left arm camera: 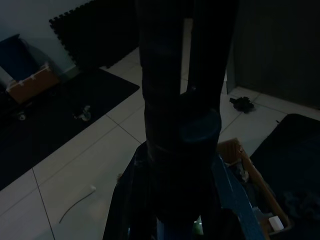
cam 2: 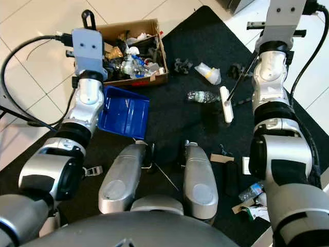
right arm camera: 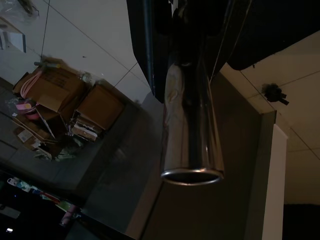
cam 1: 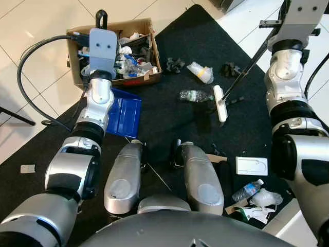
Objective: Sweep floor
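Right tool (right arm camera: 192,65) is up high, clamped round the broom's metal handle (right arm camera: 190,135), and the shaft slants down from it to the white broom head (cam 1: 220,103) on the black mat (cam 1: 169,118), well below and inward of the tool. Left tool (left arm camera: 180,150) grips the blue dustpan's handle; the dustpan (cam 2: 123,112) sits tilted below it, just beside the cardboard box (cam 1: 149,31) of rubbish. A plastic bottle (cam 1: 194,95) lies just beside the broom head.

Litter on a mat (cam 1: 169,123)
Box (cam 1: 134,27) at 11 o'clock, dustpan (cam 1: 126,110) just before it; broom head (cam 1: 220,103) at 1 o'clock, bottle (cam 1: 195,95) touching its left.
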Available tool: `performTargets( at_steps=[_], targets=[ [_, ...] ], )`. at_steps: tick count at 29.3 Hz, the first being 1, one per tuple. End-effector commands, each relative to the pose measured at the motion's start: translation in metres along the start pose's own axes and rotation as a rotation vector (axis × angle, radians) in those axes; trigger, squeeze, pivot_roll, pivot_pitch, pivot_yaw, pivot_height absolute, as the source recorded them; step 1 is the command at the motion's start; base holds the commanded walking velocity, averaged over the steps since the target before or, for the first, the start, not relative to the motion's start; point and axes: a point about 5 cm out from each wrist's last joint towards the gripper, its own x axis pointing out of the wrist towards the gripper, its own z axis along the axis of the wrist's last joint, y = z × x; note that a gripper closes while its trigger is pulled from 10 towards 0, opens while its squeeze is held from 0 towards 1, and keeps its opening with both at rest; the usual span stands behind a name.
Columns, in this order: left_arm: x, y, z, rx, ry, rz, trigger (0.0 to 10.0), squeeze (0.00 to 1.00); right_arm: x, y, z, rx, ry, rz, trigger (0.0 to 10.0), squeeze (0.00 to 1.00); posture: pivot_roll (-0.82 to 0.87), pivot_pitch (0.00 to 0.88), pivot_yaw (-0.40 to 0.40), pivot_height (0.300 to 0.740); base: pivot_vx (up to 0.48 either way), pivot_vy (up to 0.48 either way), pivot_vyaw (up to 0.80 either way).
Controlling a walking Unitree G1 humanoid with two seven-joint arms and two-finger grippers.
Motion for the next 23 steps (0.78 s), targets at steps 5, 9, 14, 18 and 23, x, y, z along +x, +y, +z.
performTargets(
  at_steps=[5,9,14,18,23],
  targets=[
    [-0.027,0.011,-0.016,0.006,-0.008,-0.035,10.0,0.0,-0.005,-0.01,-0.005,-0.008,-0.009,-0.021,10.0,0.0,0.15,0.246,0.001,0.74,0.0,0.0,0.0],
    [-0.045,0.019,-0.02,-0.006,-0.003,-0.043,10.0,0.0,-0.006,-0.009,-0.007,-0.005,-0.003,-0.019,10.0,0.0,0.16,0.235,0.004,0.74,0.0,0.0,0.0],
    [-0.07,0.023,-0.025,-0.022,0.047,-0.076,10.0,0.0,-0.005,-0.006,-0.005,0.0,-0.005,-0.012,10.0,0.0,0.17,0.226,0.008,0.74,0.0,0.0,0.0],
    [-0.102,0.037,-0.032,-0.053,0.176,-0.055,10.0,0.0,-0.003,-0.004,-0.002,0.007,-0.016,0.002,10.0,0.0,0.2,0.212,0.008,0.74,0.0,0.0,0.0],
    [-0.119,0.052,-0.034,-0.079,0.263,-0.007,10.0,0.0,-0.001,-0.003,-0.001,0.007,-0.016,0.009,10.0,0.0,0.22,0.205,-0.002,0.74,0.0,0.0,0.0]
  ],
)
